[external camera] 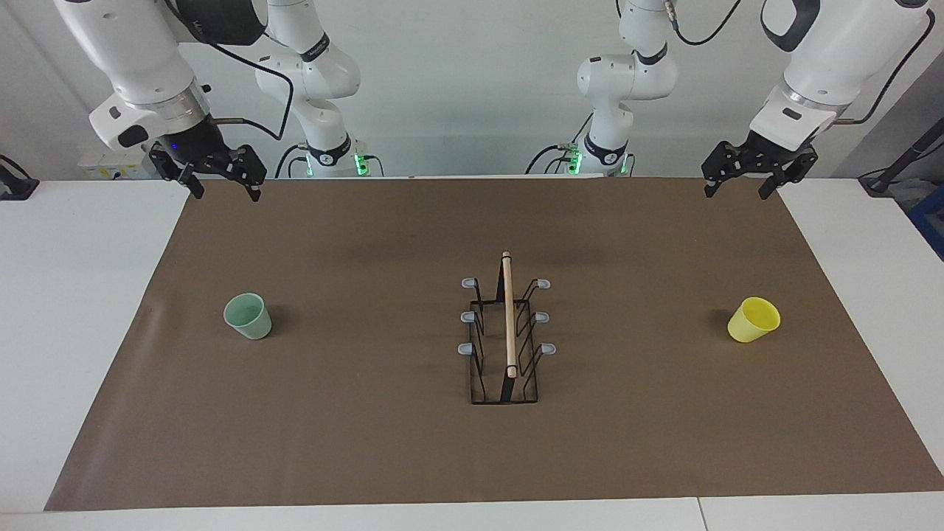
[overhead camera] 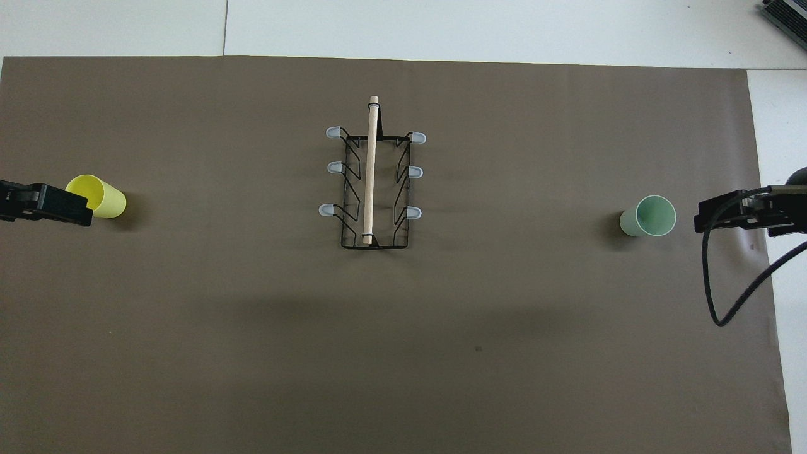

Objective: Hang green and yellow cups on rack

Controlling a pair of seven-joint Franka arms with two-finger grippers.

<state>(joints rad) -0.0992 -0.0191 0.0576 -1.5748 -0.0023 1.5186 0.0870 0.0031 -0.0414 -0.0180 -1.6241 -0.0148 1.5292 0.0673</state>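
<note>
The yellow cup (external camera: 754, 320) (overhead camera: 98, 196) stands mouth up on the brown mat toward the left arm's end. Toward the right arm's end, the pale green cup (external camera: 248, 316) (overhead camera: 648, 215) also stands mouth up. Between them sits the rack (external camera: 506, 341) (overhead camera: 374, 183), a black wire frame with a wooden rod on top; its grey-tipped prongs carry nothing. My left gripper (external camera: 737, 193) (overhead camera: 74, 208) hangs open, high over the mat's side edge, clear of the yellow cup. My right gripper (external camera: 227, 193) (overhead camera: 711, 218) hangs open over the opposite edge, clear of the green cup.
The brown mat (external camera: 369, 442) covers most of the white table (external camera: 66, 295). A black cable (overhead camera: 725, 296) loops down from the right arm over the mat's edge. A dark object (overhead camera: 785, 16) sits at the table corner farthest from the robots.
</note>
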